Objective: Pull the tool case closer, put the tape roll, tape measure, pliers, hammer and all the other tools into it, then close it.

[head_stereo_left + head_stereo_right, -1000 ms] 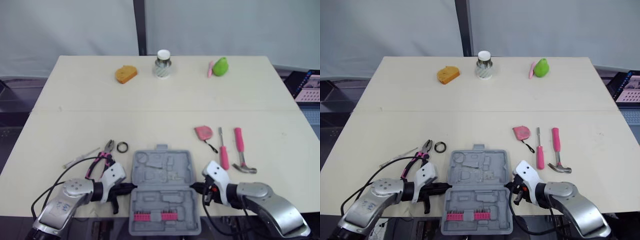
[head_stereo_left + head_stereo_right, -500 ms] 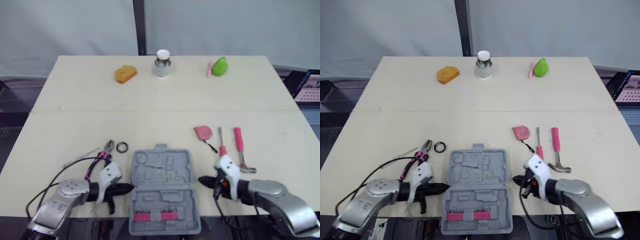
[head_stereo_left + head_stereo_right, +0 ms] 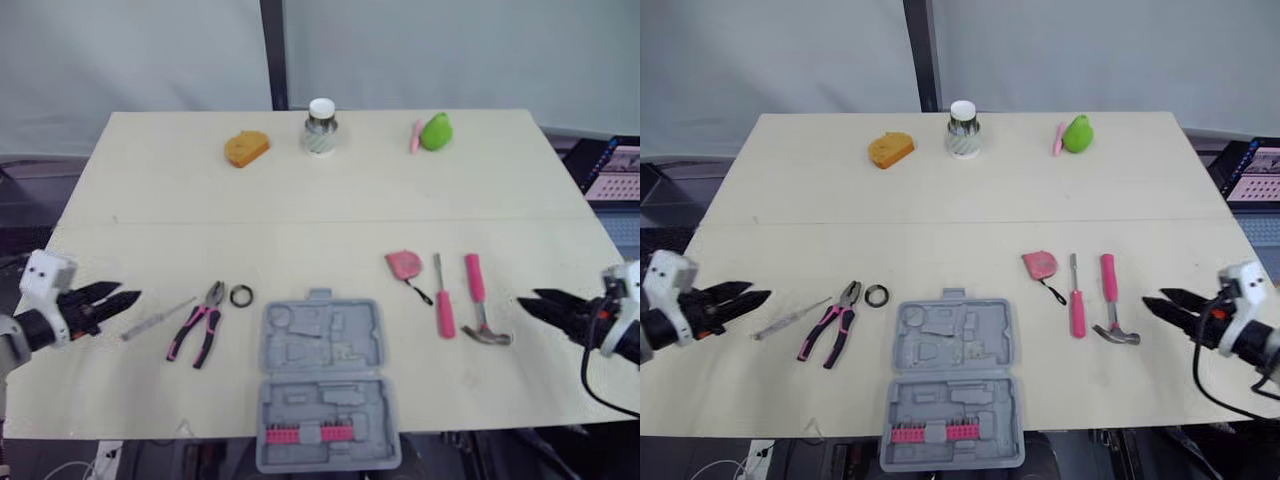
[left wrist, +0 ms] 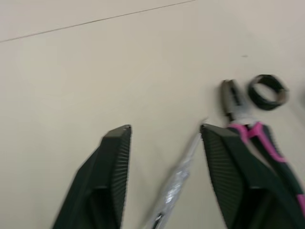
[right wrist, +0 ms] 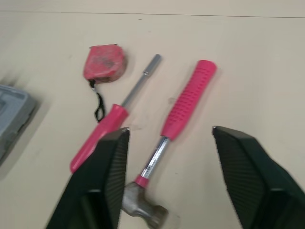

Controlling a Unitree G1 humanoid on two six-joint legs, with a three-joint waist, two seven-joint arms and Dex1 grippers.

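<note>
At lower centre the grey plastic tool case lies open, no loose tool loaded yet; pink-handled pliers and pink-handled hammer wait outside, left gripper and right gripper gaping empty.

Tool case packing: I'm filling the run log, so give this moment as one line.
tool case open | pliers, hammer on table | left gripper open | right gripper open, both empty

Both arms have pulled away from the case. The left gripper, a second ago at the case's left side, is now out beyond the pliers, jaws apart. The right gripper, earlier at the right side, is now past the hammer, jaws apart.
</note>
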